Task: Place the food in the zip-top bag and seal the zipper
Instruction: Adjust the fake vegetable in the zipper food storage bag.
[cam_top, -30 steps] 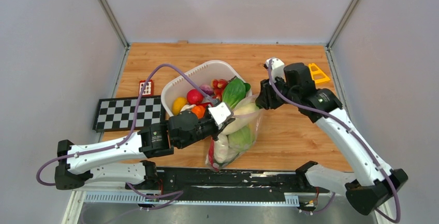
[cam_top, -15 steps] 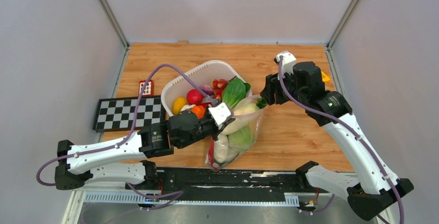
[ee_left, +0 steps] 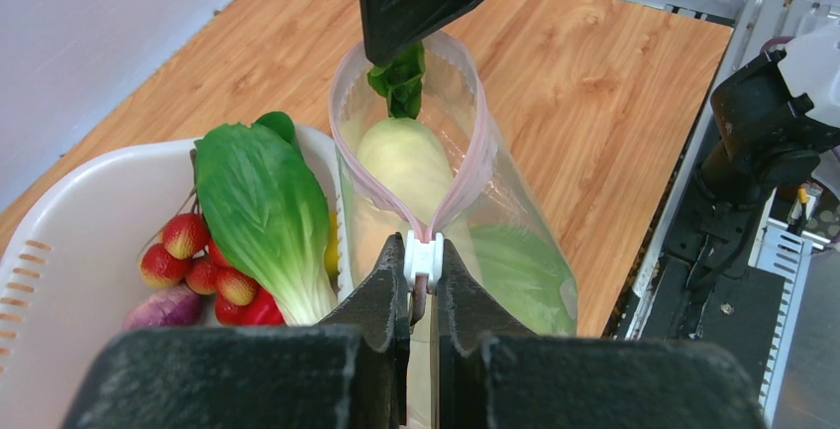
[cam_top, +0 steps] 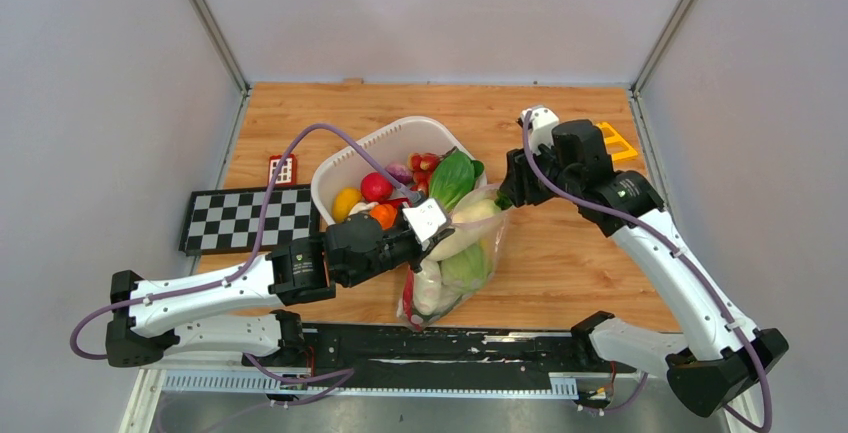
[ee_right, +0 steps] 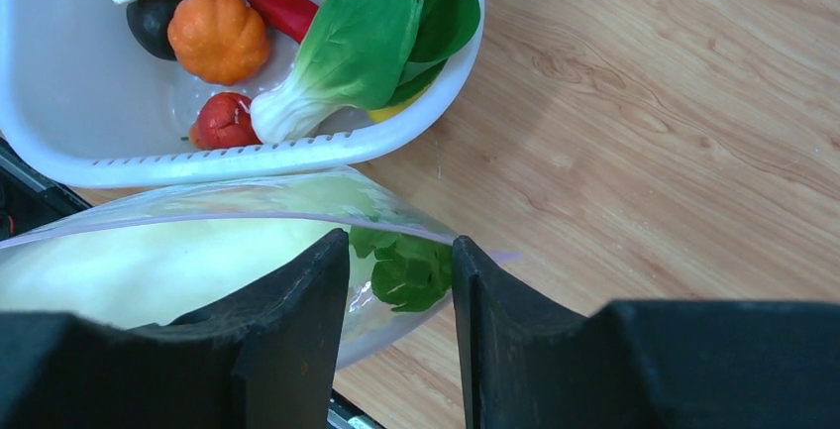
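- Two arms worked at the middle of the wooden table [cam_top: 580,253]. The white tub [cam_top: 395,133] sat just above centre in the overhead view, so the remaining food was within short reach.
- The zip-top bag [ee_left: 515,251] lay just below and right of the tub. Its mouth gaped toward the tub and right arm, ready for loading.
- The left gripper [ee_left: 423,263] had its fingers pressed together on the near end of the zipper [ee_left: 478,142], apparently to keep the mouth from collapsing.
- The right gripper [ee_right: 401,251] stood at the mouth's far end with its fingers apart.
- A pale cabbage [ee_left: 406,161] already lay inside the bag.
- A leafy green [ee_left: 262,211] and an orange piece [ee_right: 218,38] waited in the tub.
- The green leafy top of the white radish in the bag sat between the right fingers in the opening.
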Controlling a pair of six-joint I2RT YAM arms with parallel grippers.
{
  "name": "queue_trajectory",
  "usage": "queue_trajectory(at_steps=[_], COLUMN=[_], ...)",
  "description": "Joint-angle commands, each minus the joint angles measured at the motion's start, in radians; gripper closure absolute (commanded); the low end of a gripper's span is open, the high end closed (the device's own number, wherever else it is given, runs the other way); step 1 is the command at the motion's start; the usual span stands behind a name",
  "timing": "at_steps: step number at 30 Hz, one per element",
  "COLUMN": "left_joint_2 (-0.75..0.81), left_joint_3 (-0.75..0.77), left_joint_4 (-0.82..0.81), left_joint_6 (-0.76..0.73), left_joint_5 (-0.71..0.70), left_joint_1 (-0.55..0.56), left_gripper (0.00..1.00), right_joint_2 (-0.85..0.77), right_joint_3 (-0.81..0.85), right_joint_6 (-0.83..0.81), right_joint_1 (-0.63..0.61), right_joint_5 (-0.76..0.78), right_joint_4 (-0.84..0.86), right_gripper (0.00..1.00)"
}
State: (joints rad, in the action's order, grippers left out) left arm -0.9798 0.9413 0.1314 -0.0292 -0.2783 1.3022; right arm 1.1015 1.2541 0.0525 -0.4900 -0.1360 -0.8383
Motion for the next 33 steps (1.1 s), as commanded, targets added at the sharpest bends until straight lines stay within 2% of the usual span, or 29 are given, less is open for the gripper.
queue_trajectory(at_steps=[1,4,7,12,16,22,25,30,33], left_joint_2=[0.018,0.018,0.014,0.006,0.003,-0.003,-0.007,-0.008,-0.007], left_joint_3=[0.019,0.019,0.019,0.020,0.020,0.029,0.036,0.040,0.039], left_joint_4=[-0.081,-0.081,-0.083,-0.084,-0.087,-0.090,-0.091,-0.093,-0.091], left_joint_6=[-0.014,-0.014,-0.014,-0.015,-0.015,-0.016,-0.021,-0.020,-0.018], left_joint_5=[0.004,0.004,0.004,0.004,0.004,0.018,0.026,0.031,0.032], left_joint_1=[0.000,0.000,0.000,0.000,0.000,0.000,0.000,0.000,0.000], left_gripper=[1.00,1.00,1.00,1.00,1.00,1.00,1.00,1.00,1.00], right_joint_2=[-0.006,-0.003,-0.010,-0.017,-0.030,0.031,0.085,0.154,0.169], right_joint_3=[-0.026,-0.045,-0.057,-0.060,-0.075,-0.080,-0.078,-0.047,-0.039], right_joint_6=[-0.019,-0.026,-0.034,-0.033,-0.028,-0.042,-0.043,-0.019,-0.017], right_joint_1=[0.005,0.005,0.006,0.006,0.005,0.005,0.005,0.006,0.006], right_joint_5=[0.015,0.007,-0.027,-0.098,-0.210,-0.211,-0.165,0.039,0.042], right_joint_4=[0.000,0.006,0.032,0.073,0.110,0.069,0.036,-0.010,-0.015], right_gripper=[0.59,0.65,0.82,1.00,1.00,1.00,1.00,1.00,0.97])
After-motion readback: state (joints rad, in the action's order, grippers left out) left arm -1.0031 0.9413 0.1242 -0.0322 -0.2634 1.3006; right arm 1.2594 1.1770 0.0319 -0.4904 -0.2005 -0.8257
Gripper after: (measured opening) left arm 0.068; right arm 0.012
